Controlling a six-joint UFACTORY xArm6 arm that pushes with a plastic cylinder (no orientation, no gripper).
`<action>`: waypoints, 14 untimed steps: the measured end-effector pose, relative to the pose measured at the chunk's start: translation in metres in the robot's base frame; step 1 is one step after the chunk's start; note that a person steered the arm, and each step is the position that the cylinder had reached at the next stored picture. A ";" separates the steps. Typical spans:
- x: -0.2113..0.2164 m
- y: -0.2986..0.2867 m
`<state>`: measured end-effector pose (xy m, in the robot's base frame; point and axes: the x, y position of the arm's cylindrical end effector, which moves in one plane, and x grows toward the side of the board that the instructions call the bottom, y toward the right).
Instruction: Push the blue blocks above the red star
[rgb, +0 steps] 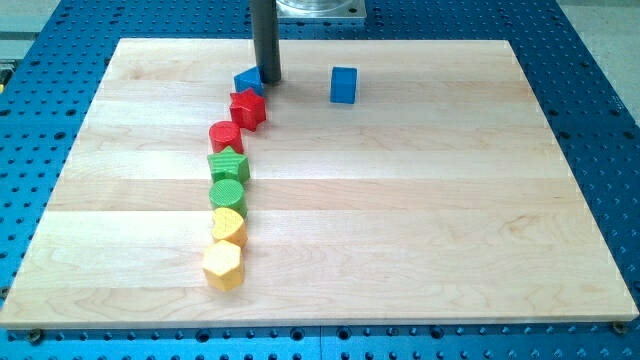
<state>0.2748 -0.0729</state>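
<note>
Nearest, the yellow hexagon began the column w/ other blocks up to the red star. Blue block already sat just above it, touching my tip; no gripper. Blue cube stayed apart at right: approx. half done.

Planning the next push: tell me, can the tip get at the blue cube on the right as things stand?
Probably yes. My tip sits beside the blue block above the red star, and bare board separates it from the blue cube.

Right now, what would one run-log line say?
my tip: touching blue block, right side | red star: just below | blue cube: apart, right | status: unfinished
</note>
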 end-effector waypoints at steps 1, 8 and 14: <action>0.001 0.014; -0.028 0.116; -0.043 0.022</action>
<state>0.2319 -0.0507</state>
